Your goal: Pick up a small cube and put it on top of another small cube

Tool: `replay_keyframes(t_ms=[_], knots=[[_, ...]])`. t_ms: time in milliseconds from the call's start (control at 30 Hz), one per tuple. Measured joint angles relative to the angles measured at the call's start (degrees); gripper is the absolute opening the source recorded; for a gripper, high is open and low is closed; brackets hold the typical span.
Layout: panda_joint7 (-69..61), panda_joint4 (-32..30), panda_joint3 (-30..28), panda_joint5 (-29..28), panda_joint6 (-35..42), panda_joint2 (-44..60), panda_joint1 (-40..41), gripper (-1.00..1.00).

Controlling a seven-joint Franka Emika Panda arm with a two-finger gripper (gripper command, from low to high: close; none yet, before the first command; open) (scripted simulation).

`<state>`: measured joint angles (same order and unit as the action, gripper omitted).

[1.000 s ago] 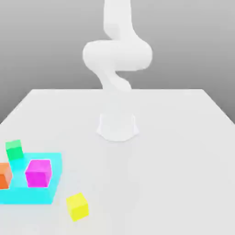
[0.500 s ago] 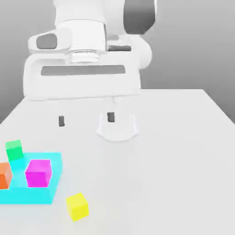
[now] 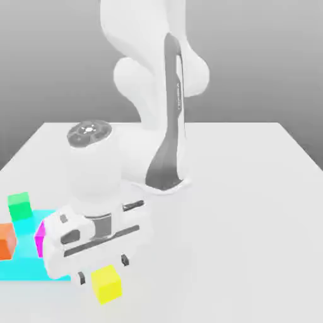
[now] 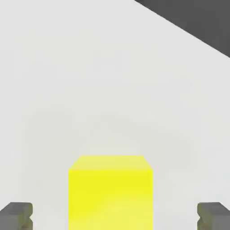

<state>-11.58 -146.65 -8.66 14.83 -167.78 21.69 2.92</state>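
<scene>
**Inspector A:** Above the near part of the white table [image 3: 252, 189], the gripper [image 3: 103, 269] is found pointed downward, its two dark fingertips [image 3: 125, 259] spread wide apart with nothing clamped between them.

**Inspector B:** Is contact with the yellow cube [image 3: 106, 284] recorded?

**Inspector A:** None is seen. In the exterior view the yellow cube is set on the table just below the fingertips. In the hand view the yellow cube [image 4: 110, 191] is centred between the two pads [image 4: 17, 215], a clear gap being left on either side.

**Inspector B:** And the surroundings?

**Inspector A:** A cyan mat [image 3: 22, 262] is noted towards the exterior view's left, partly covered by the hand. On it a magenta cube [image 3: 40, 234] is glimpsed behind the hand, and an orange cube [image 3: 6, 240] is cut by the picture's edge. The green cube [image 3: 19, 205] is placed at the mat's far corner, well apart from the yellow cube.

**Inspector B:** The arm?

**Inspector A:** The white arm [image 3: 158, 76] is seen bent forward from its base at mid-table.
</scene>
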Motion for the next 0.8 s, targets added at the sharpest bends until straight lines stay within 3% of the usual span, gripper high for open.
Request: replay_keyframes(t_ms=[233,467,800], knots=[[-0.01,0.06,0.24,0.02,-0.14,0.3,0.23,-1.0],[4.44,-1.52,-5.15,-7.64,8.13,-11.77,-2.76,-1.0],[-20.91,-1.4,-11.0,-20.33,17.54,-25.04,6.9,-1.0]])
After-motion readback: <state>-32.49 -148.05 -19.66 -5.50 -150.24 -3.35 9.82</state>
